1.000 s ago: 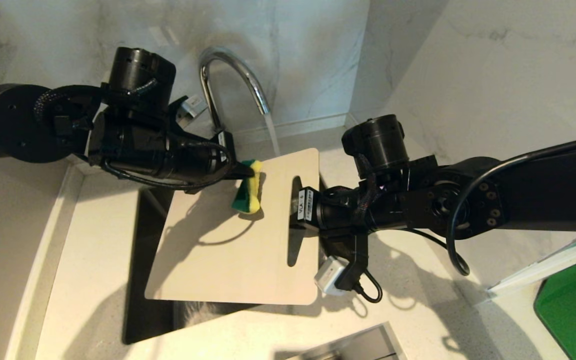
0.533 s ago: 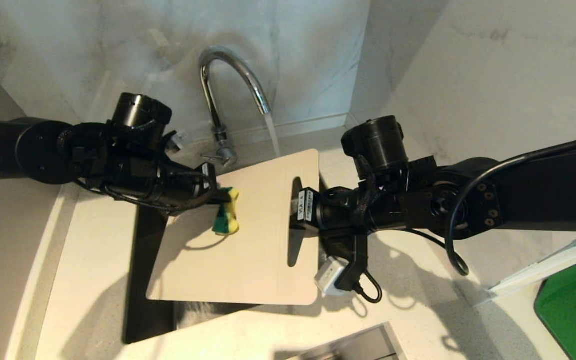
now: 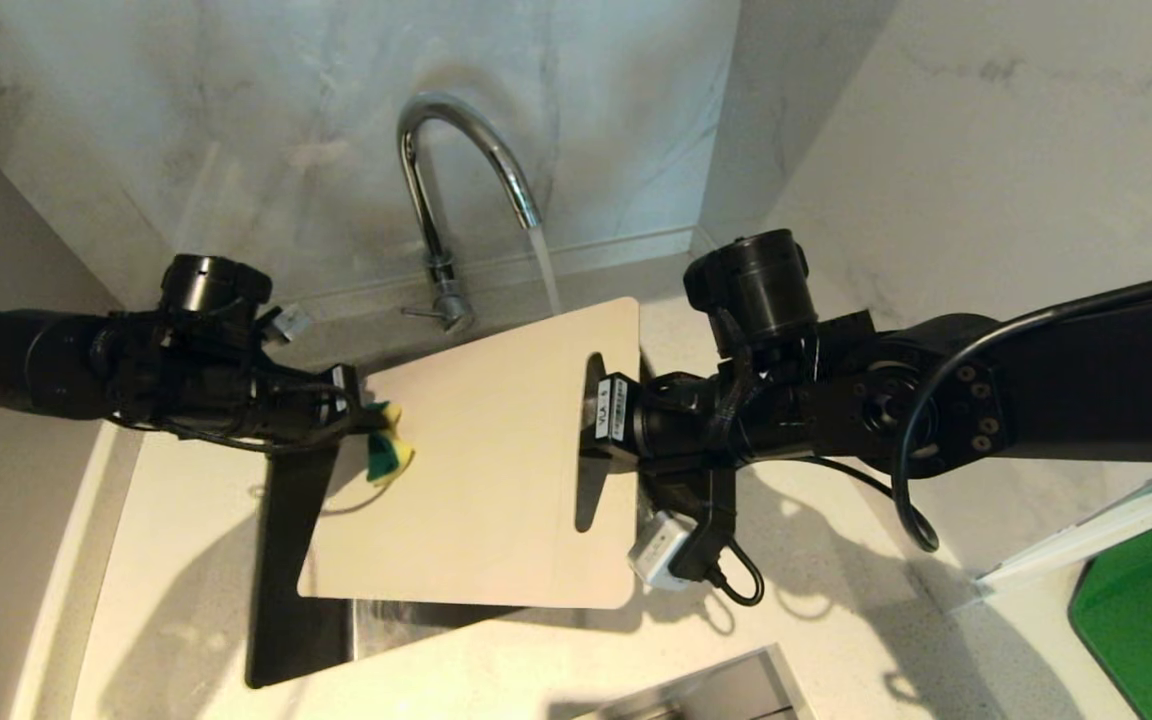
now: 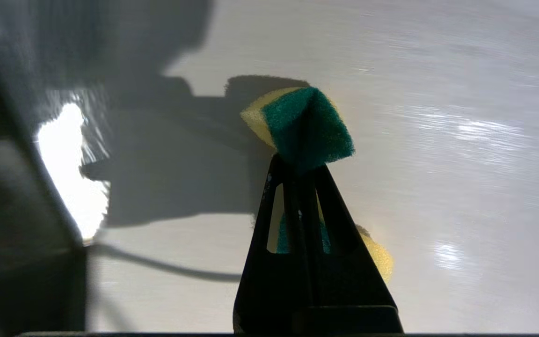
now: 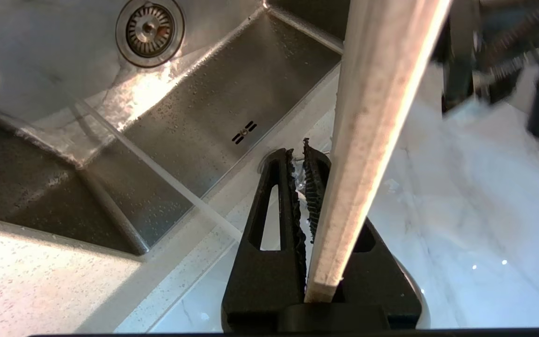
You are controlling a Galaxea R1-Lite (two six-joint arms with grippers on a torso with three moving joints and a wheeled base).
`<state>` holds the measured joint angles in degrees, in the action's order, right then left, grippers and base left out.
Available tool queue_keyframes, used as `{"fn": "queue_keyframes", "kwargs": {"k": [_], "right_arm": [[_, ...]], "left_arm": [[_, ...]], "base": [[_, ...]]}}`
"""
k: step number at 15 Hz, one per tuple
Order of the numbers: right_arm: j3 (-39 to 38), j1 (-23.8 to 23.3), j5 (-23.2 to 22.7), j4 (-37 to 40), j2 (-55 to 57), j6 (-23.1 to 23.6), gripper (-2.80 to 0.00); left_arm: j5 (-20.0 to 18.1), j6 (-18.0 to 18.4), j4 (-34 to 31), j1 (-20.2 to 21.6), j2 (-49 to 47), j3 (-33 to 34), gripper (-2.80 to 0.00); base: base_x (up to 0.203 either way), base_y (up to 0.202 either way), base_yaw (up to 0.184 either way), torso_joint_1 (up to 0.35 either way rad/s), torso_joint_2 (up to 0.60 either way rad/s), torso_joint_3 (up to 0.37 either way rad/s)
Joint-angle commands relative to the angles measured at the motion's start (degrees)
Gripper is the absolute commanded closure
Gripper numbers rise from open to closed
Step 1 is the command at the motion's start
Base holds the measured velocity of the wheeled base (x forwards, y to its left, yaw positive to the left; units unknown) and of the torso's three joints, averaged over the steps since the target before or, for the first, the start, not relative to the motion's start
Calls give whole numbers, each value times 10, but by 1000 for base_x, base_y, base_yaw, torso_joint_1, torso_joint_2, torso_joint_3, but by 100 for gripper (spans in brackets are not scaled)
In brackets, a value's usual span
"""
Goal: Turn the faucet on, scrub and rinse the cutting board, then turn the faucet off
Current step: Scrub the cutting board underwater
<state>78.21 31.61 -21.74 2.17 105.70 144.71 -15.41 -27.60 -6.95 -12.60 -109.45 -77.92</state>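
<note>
Sponge [image 3: 388, 455] at cutting board [image 3: 496, 470] edge

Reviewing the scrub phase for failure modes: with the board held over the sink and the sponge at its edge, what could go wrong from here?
1. The sponge in the left gripper sits at the cutting board's far edge; it may slide off.
2. The right gripper holds the board only at the handle-slot end, so scrubbing pressure at the far side could lever it loose.
3. Water from the faucet lands near the board's corner, so rinsing may miss most of it.

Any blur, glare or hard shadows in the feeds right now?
Left wrist view: cutting board streaked with motion blur and glare, a hard shadow behind the sponge. Right wrist view: sink glints; far arm blurred. Head view: sharp, with dark arm shadows on the counter.
</note>
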Motion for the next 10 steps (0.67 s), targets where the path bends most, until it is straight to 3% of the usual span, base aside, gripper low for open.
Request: {"fn": "queue_keyframes", "kwargs": {"k": [1,5,7,10], "right_arm": [[-3,0,-1,0,0,8,0],[-14,-6,-1,-1,4,10,0],[-13,-15,2,-1,9,12,0],[-9,-23,4,-2,23,13,0]], "left_arm": [[-15,19,1,53,-5,19,0],[-70,40,1,123,23,28,0],[-87,39,1,117,59,28,0],[-100,3,30,81,93,27,0]], "base": [[0,0,0,0,0,0],[0,0,0,0,0,0],[0,0,0,0,0,0],[0,0,0,0,0,0]]}}
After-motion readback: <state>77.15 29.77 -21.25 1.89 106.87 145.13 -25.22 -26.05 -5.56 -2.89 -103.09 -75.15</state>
